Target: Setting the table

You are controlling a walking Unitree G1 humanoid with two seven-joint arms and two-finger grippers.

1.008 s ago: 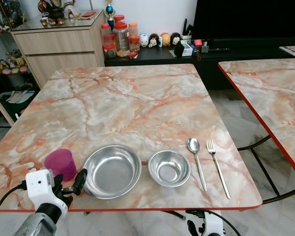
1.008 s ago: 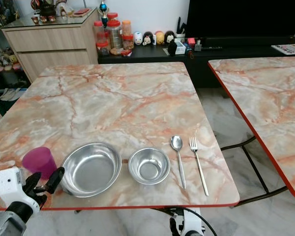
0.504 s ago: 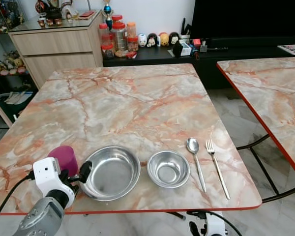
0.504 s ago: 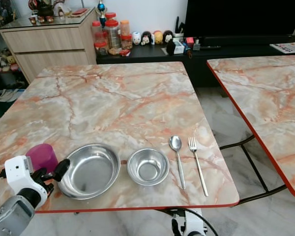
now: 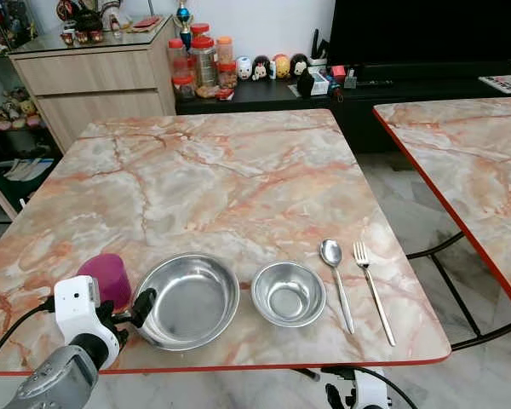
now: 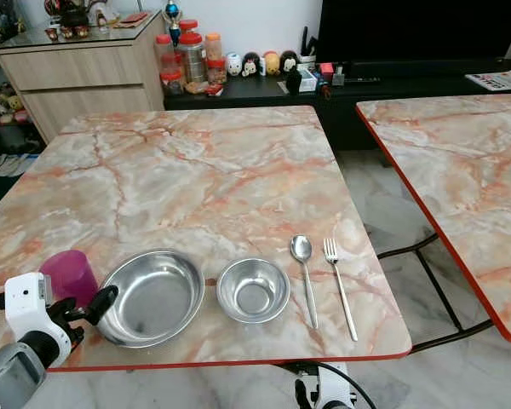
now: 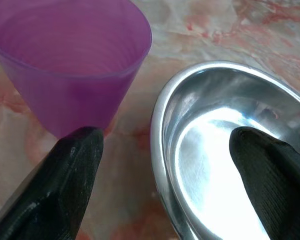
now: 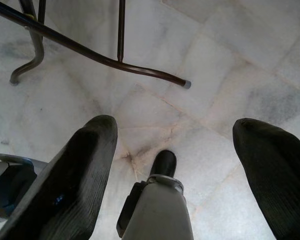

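Note:
A large steel bowl (image 5: 192, 298) sits near the front edge of the marble table (image 5: 221, 179), with a purple cup (image 5: 106, 277) just to its left. My left gripper (image 5: 126, 313) is open at the bowl's left rim. In the left wrist view one finger (image 7: 65, 185) stands between the purple cup (image 7: 75, 65) and the large bowl (image 7: 215, 150), and the other finger (image 7: 270, 185) is inside the bowl. To the bowl's right lie a small steel bowl (image 5: 288, 292), a spoon (image 5: 335, 281) and a fork (image 5: 373, 285). My right gripper (image 8: 175, 175) hangs open over the floor below the table edge.
A second marble table (image 5: 468, 162) stands to the right, with a gap and black metal legs (image 5: 460, 290) between the two. Behind are a wooden cabinet (image 5: 94, 81) and a black bench with jars (image 5: 204, 64) and figurines.
My left gripper has moved forward from beside the large bowl until its fingers straddle the rim. The view has shifted slightly; the tableware stays in place.

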